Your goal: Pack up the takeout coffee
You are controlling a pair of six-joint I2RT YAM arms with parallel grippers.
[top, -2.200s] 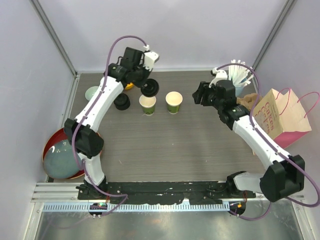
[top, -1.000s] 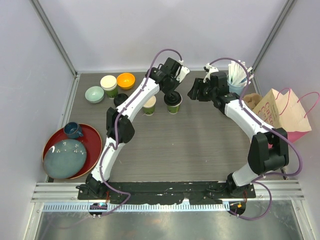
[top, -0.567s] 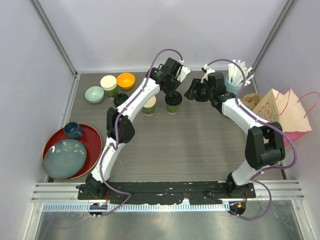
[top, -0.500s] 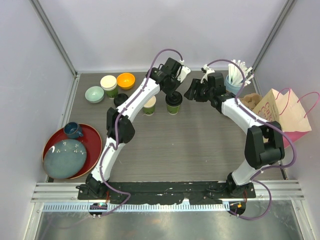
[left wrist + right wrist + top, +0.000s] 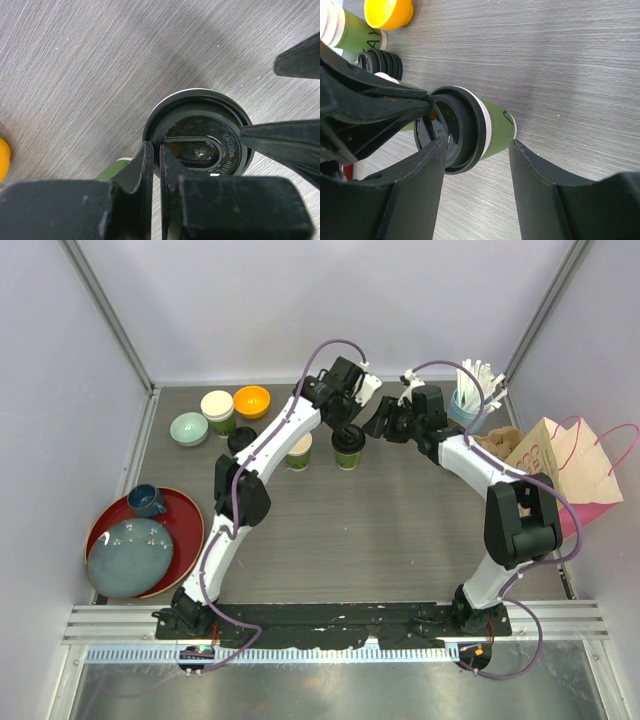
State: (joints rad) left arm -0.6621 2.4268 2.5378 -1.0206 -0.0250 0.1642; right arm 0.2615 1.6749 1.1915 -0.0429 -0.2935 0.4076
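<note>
1) tabletop [image 5: 380,530]: grey, carries everything listed.
2) right end effector [image 5: 479,150]: jaws apart, reaching in from the right to straddle the cup body; no contact visible. Likely the nearer arm for a side grasp.
3) left end effector [image 5: 156,155]: closed, pinching the lid's rim from above.
4) cup [image 5: 497,127]: back centre, upright, long axis vertical.
5) lid [image 5: 197,135]: black, on that cup; whether pressed home, cannot tell.

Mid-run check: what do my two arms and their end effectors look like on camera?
The left arm and right arm have white links with bulky black joint housings. A thin purple cable runs along each arm. The left end effector and right end effector are matte black, each with two flat tapering fingers. No markings are visible.
</note>
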